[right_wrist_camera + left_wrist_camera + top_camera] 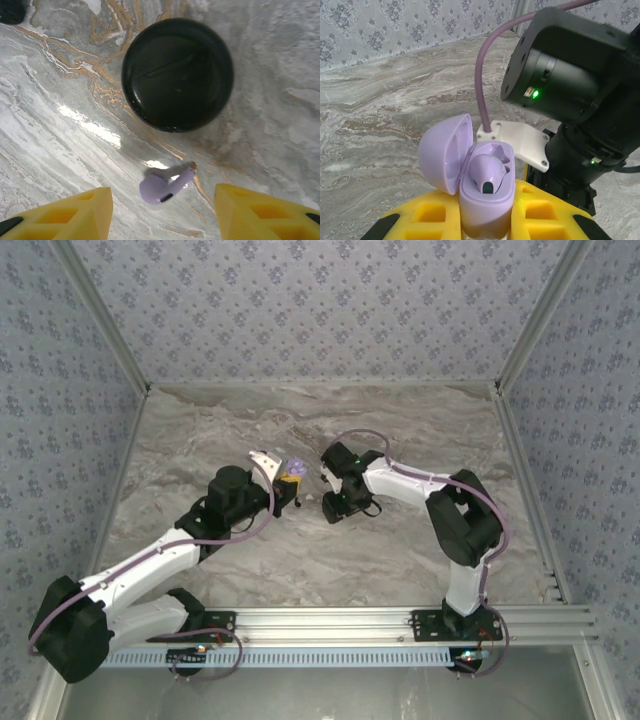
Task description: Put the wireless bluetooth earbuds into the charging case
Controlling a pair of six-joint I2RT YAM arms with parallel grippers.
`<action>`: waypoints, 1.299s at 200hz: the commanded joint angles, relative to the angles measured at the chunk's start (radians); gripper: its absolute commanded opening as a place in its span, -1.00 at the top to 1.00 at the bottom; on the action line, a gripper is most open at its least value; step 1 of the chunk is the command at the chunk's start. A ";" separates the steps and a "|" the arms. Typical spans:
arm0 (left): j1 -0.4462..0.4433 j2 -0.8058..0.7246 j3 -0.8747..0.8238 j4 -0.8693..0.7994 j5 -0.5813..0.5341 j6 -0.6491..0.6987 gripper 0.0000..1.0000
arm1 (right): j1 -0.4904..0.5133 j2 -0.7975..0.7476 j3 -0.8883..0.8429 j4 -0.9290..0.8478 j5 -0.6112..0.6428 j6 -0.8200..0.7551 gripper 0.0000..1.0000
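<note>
Risk: straddling small lilac plastic earbud (pixel 165 185) with right gripper (pixel 163 216) spread apart, possibly flicking it away when closing off-centre; clamping open lilac case (pixel 487 207) in left gripper (pixel 485 226).

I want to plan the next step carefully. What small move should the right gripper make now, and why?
Probably lower the right gripper and close it on the loose earbud. It lies on the table between its open jaws, while the case, lid open in the left gripper, has one seated earbud and room beside it.
</note>
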 commanded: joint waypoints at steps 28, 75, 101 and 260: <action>0.004 -0.023 0.002 0.018 -0.014 -0.005 0.69 | 0.031 0.066 0.053 -0.046 0.063 0.024 -0.11; 0.005 -0.029 -0.004 0.017 -0.017 -0.004 0.69 | 0.029 0.099 0.052 -0.078 0.156 0.068 0.03; 0.005 -0.031 -0.005 0.018 -0.018 -0.006 0.69 | 0.011 0.087 0.028 -0.074 0.172 0.080 0.09; 0.005 -0.031 -0.005 0.019 -0.018 -0.009 0.69 | -0.151 -0.017 -0.051 -0.067 0.171 0.116 -0.01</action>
